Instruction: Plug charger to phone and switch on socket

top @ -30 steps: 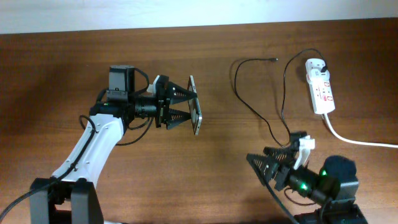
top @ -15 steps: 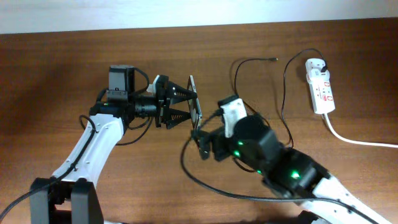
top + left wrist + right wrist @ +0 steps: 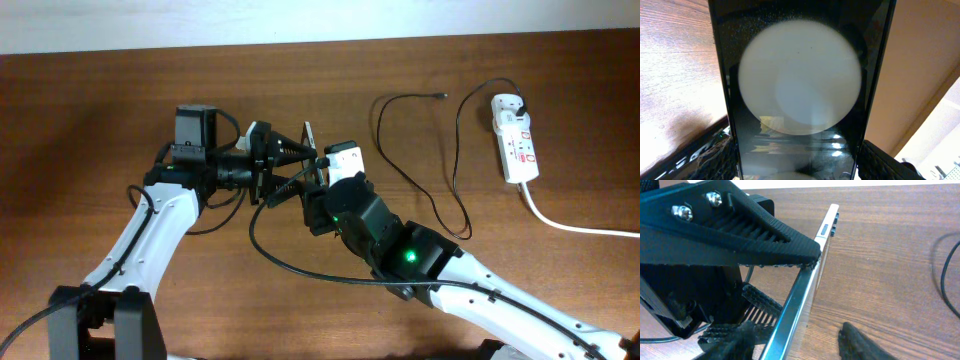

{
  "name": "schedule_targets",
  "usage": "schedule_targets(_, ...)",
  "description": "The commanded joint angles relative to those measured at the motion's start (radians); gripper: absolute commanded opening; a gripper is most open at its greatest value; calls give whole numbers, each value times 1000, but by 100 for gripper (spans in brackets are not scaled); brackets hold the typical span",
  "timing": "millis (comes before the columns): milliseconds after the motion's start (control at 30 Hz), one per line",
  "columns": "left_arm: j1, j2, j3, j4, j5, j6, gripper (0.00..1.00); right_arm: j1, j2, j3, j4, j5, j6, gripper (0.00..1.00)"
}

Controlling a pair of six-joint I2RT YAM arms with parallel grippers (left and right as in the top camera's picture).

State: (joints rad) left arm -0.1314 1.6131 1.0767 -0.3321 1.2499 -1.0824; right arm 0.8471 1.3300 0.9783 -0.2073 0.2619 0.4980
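Overhead, the left tool point(image 3: 303, 167) is held left of centre above the brown desk point(image 3: 100, 100), its two ribbed black fingers pressed onto the phone point(image 3: 308, 134). The phone is held off the desk surface and stands on edge, so it shows only as a thin pale strip. In the left wrist view its glossy black face fills the frame and bears a large white round spot. Just right of it, the right tool point(image 3: 797, 342) meets the phone from the lower right. In the right wrist view its dark fingertips point(image 3: 860, 345) are spread at the bottom of the frame, with the phone's metal edge running down between them. Whether either fingertip touches the phone cannot be told. Further right, the charger point(image 3: 456, 160) lies loose on the desk as a thin black loop, with its connector tip in the upper middle of the frame, well apart from the phone. At the upper right lies the socket point(image 3: 517, 140), with the charger's black plug at its upper end. A thick white cord point(image 3: 570, 225) trails from its lower end to the right edge.
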Motion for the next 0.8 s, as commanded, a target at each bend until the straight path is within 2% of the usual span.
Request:
schedule_targets(0,6,-3,8,5,38,-5,61,4,1,14,3,12,1,43)
schedule_targets(267,6,-3,8,5,33,-5,63,4,0,14,2,-1,1,5)
schedule_targets(367,6,-3,8,6,33,-5,68,4,-1,14,2,-4,1,4)
schedule_targets(400,6,-3,8,6,28,-5,73,3,-2,14,2,-3,1,4)
schedule_targets(433,12,-3,8,13,26,-5,89,3,-5,14,0,-3,1,4)
schedule_targets(467,29,-3,8,35,27,-5,97,3,-11,14,-2,-3,1,4)
schedule_targets(600,91,-3,8,196,51,-5,99,-13,-81,14,-2,-4,15,4)
schedule_targets(667,120,-6,8,382,119,2,99,-46,-122,14,-25,-32,90,4)
schedule_targets(767,172,-82,8,562,197,4,99,-132,-211,14,-116,-205,166,4)
